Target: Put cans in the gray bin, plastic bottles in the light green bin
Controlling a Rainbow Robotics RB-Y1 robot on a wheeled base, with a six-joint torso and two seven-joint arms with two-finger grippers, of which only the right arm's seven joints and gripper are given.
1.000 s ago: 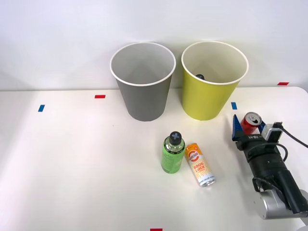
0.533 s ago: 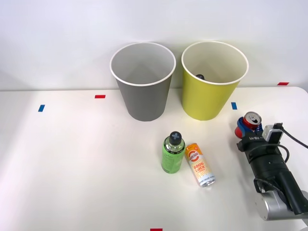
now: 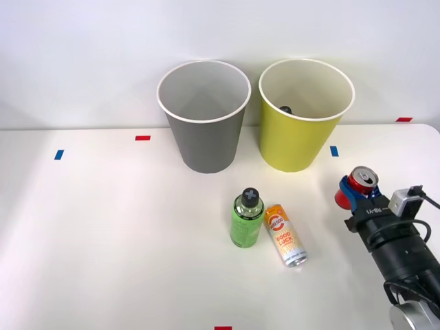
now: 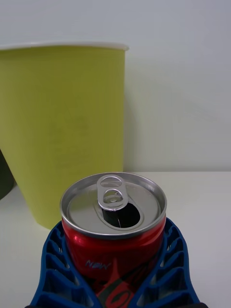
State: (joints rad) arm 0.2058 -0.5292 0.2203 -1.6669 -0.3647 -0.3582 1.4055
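The blue ribbed fingers cover the lower sides of the short red can with the silver top; its lettering is partly hidden. A small dark object inside the tall yellow-green bucket is too small to identify

Right arm a black ribbed cylindrical forearm with a silver-grey joint housing at the near end, small white lettering on the black wrist collar, pale grey box-shaped camera module with a thin black cable, blue ribbed lattice fingers
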